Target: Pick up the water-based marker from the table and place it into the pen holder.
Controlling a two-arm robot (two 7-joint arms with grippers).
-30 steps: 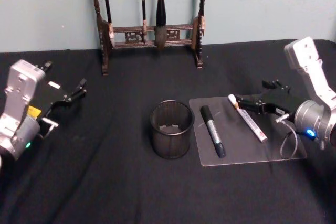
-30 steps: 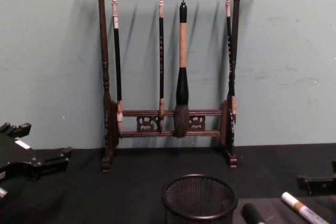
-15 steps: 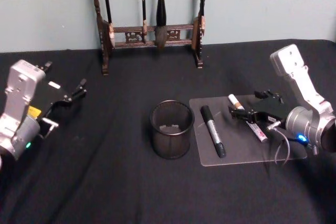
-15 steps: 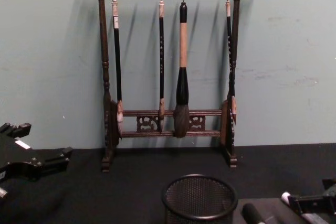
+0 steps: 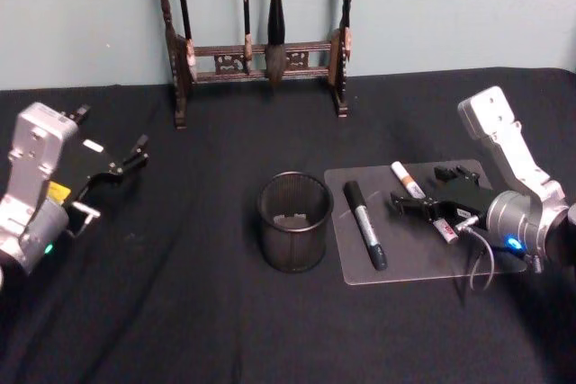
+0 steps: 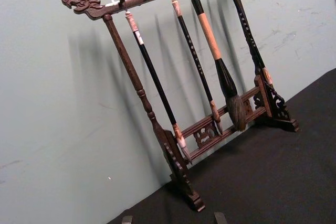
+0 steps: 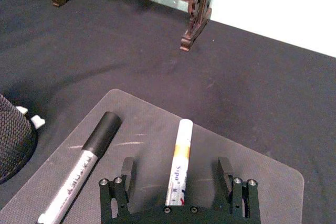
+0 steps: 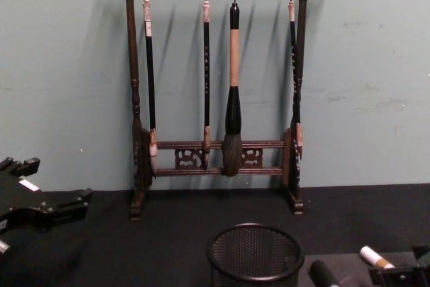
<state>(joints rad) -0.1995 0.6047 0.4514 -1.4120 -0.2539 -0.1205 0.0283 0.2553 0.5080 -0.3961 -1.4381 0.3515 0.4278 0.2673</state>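
R claw (image 7: 176,167) open, jaws either side of white marker (image 7: 181,135), which lies flat on clear mat (image 5: 423,258), right side of table (image 5: 225,312). Marker's long axis runs fwd between jaws. Mesh cup (image 5: 293,240) sits left of mat. L claw (image 5: 135,152) parked far left, open.

Left arm (image 5: 36,164) has a boxy silver-grey casing and a yellow label (image 5: 58,191). Right arm (image 5: 508,155) matches, with a blue light (image 5: 511,243), a grey cable (image 5: 478,263) and a black, screw-studded right gripper (image 7: 176,162).

Staged test bench: black-draped table (image 5: 180,312), bare wall (image 5: 432,6).
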